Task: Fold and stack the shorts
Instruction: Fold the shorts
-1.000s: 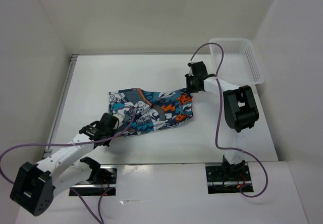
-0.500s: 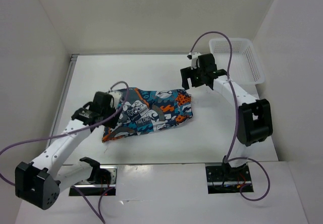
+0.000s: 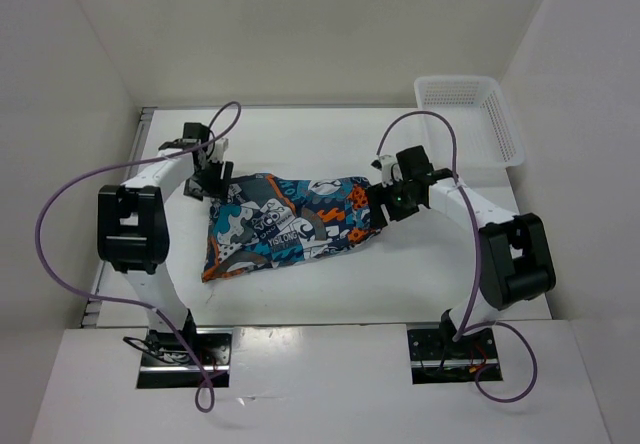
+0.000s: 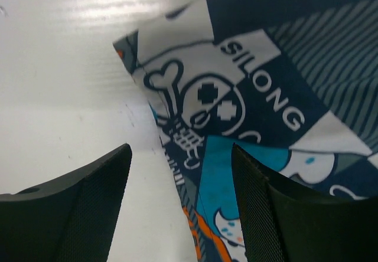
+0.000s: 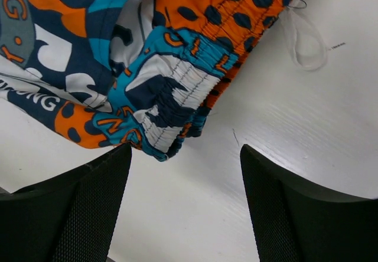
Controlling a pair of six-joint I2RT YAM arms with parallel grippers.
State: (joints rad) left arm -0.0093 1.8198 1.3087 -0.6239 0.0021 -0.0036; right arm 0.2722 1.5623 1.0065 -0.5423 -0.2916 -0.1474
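The printed shorts (image 3: 290,224) lie flat and partly folded mid-table, one corner trailing toward the near left. My left gripper (image 3: 213,182) stands open at their far-left corner. In the left wrist view the shorts' edge (image 4: 248,97) runs between the open fingers of the left gripper (image 4: 180,176), and nothing is gripped. My right gripper (image 3: 386,202) is open at the right-hand end. In the right wrist view the elastic waistband (image 5: 171,97) lies just beyond the right gripper (image 5: 186,182), with bare table between the fingers.
A white mesh basket (image 3: 470,114) stands at the far right corner. A thin white drawstring loop (image 5: 304,43) lies on the table beside the waistband. White walls enclose the table on three sides. Purple cables arc over both arms.
The left gripper let go of the shorts and swung from their near-left side to the far-left corner. The right gripper opened, rose off the cloth, then came back down to the waistband end.
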